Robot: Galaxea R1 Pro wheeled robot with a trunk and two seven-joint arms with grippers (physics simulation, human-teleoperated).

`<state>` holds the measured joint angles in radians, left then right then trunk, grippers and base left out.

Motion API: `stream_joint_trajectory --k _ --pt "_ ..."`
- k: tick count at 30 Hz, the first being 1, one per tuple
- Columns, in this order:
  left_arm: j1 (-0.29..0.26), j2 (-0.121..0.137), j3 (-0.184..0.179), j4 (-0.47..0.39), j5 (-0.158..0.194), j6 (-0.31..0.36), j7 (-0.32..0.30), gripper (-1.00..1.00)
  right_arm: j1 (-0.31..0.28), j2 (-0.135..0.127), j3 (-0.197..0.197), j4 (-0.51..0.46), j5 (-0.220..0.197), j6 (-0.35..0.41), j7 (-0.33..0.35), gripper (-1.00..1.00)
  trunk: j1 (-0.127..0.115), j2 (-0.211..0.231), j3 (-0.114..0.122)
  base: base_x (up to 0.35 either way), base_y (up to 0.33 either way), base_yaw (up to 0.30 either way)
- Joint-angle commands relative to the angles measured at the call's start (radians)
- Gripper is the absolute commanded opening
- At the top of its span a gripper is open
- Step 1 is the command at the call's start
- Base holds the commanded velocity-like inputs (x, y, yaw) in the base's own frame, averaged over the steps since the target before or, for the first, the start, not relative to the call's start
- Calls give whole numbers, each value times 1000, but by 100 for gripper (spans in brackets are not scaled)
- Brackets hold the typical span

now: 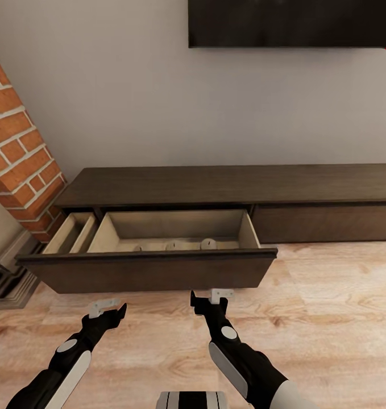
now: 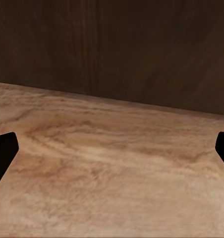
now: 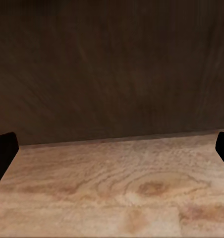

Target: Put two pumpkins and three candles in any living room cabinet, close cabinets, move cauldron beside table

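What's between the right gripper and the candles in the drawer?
In the head view, the pulled-out drawer's dark front panel stands between the right gripper and the candles. The right wrist view faces that panel over bare wood floor.

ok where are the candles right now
In the head view, the candles sit in a row inside the pulled-out drawer of the dark cabinet, just behind the drawer's front panel, ahead of both grippers.
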<state>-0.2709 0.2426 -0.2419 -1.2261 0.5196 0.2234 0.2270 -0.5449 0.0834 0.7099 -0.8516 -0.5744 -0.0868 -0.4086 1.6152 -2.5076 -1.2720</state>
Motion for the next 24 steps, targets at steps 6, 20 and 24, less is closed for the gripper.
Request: stream_joint_trajectory --k 6,20,24 --pt "-1 1 -4 -2 10 2 9 100 -1 2 5 0 -10 -8 -6 100 0 0 -1 72 0 0" --pt "-1 2 -2 -2 10 2 9 100 -1 3 5 0 -10 -8 -6 100 0 0 -1 115 0 0" --pt "-1 1 -2 -2 10 2 9 100 -1 3 5 0 -10 -8 -6 100 0 0 -1 140 0 0"
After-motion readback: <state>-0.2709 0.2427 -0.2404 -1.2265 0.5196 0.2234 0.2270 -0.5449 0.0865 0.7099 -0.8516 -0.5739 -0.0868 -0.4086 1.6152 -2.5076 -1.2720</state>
